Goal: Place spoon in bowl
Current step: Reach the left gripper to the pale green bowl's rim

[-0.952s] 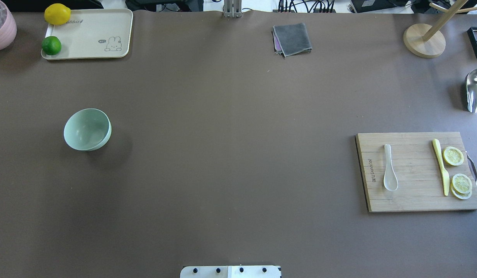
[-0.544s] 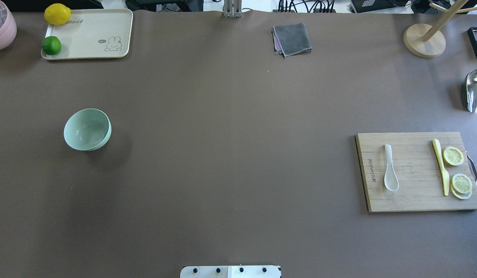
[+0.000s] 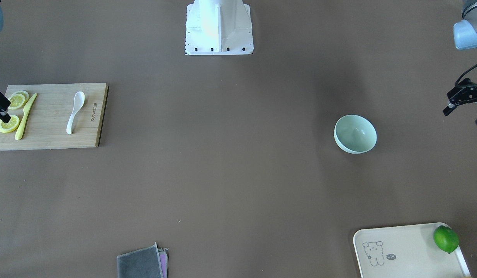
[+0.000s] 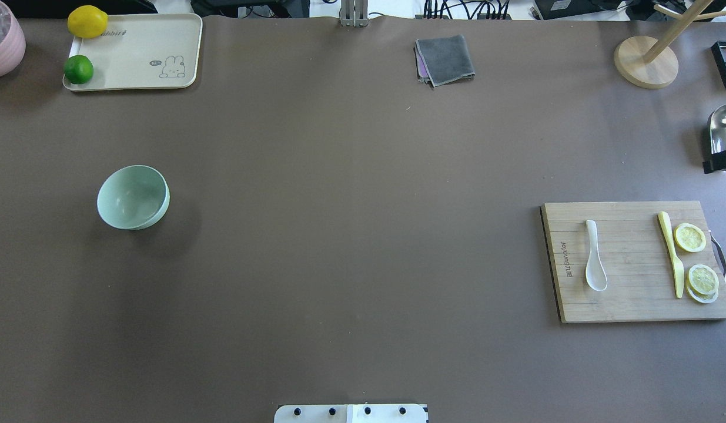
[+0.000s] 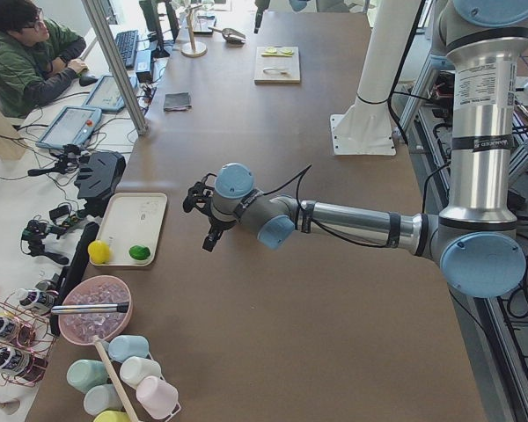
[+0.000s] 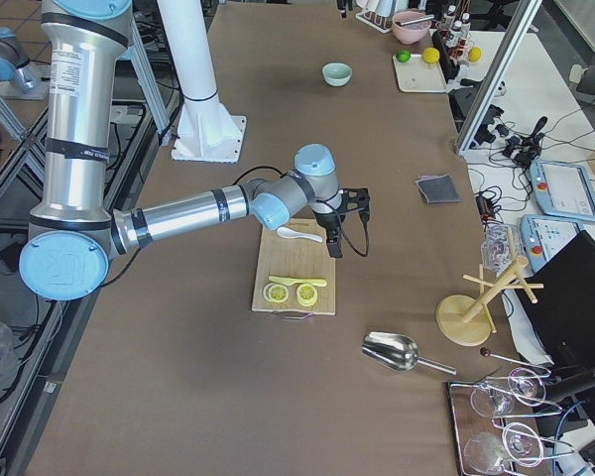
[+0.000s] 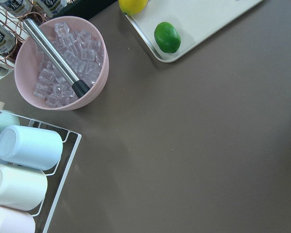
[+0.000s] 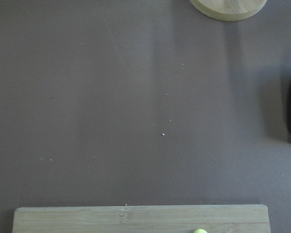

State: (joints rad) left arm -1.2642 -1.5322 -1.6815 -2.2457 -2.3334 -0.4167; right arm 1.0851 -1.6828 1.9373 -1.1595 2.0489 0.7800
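Brown desk (image 4: 351, 235) is viewed from overhead. White soup spoon (image 4: 595, 264) is laid on the bamboo cutting board (image 4: 627, 305) at right of frame, apart from the yellow-green knife (image 4: 671, 255). Mint-green bowl (image 4: 132, 197) is set at left, well apart. Left gripper (image 3: 463, 117): jaws spread wide, unloaded. Right gripper (image 6: 348, 246): jaws spread wide, unloaded.

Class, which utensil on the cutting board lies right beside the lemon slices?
The yellow-green knife, right beside the lemon slices; the white spoon lies well apart.
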